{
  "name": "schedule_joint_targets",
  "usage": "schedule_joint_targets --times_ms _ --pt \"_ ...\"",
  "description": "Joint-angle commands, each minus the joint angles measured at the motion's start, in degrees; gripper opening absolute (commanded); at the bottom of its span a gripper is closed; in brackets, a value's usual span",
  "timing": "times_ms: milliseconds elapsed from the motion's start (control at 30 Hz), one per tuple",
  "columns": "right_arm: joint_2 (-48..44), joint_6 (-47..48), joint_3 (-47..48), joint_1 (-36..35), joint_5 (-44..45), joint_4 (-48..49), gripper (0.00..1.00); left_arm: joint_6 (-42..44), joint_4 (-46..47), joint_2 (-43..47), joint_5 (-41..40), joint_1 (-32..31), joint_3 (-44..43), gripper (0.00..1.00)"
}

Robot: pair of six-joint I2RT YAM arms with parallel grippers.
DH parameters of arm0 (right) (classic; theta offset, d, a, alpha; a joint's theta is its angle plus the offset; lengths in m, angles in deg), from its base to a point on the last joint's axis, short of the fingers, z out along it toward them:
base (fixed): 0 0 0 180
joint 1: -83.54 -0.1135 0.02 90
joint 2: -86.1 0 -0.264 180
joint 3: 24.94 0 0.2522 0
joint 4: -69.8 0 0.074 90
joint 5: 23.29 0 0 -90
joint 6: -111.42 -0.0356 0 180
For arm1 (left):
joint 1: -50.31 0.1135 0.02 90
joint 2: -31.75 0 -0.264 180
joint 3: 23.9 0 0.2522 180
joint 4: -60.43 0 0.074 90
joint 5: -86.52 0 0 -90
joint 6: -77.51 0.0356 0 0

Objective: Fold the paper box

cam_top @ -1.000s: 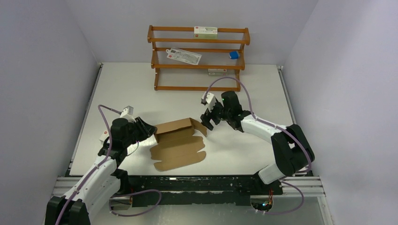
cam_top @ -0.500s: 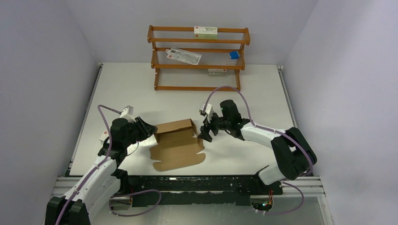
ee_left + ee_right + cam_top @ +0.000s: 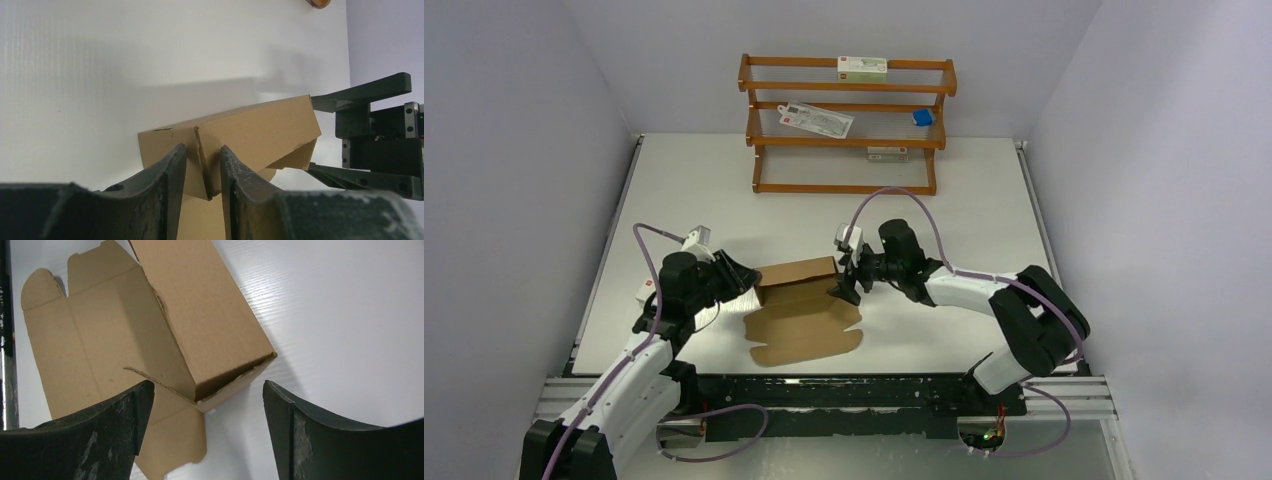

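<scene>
Left gripper (image 3: 202, 152) has its jaws part open around the brown cardboard paper box's flap. Right gripper (image 3: 207, 390), jaws apart, should next press shut the open end ahead.

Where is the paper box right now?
In the top view the paper box lies on the table just left of centre, between the part-open left jaws around its left end and the open right jaws at its right end.

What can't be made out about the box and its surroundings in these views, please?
- Top view: the right jaws hide the right end of the paper box.
- Left wrist view: whether the left jaws actually press the flap between them; contact is hidden.
- Right wrist view: the jaws cover part of the sheet.
- Top view: print on the white carton, on the rack, is too small.
</scene>
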Motion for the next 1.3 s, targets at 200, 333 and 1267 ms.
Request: schedule_joint_targets --times_ms 200,333,1267 --pt "2.1 -1.2 -1.8 -4.4 7.6 8.2 0.69 0.3 1.2 -0.2 3.8 -0.4 -0.1 0.37" --pt "2.0 -1.9 -3.4 -6.0 12.3 10.9 0.62 0.3 1.2 0.0 4.4 -0.4 -0.4 0.37" --pt "8.8 -11.0 -8.3 -15.3 48.4 29.9 0.36 -3.5 2.9 3.0 12.8 -0.4 1.2 0.37"
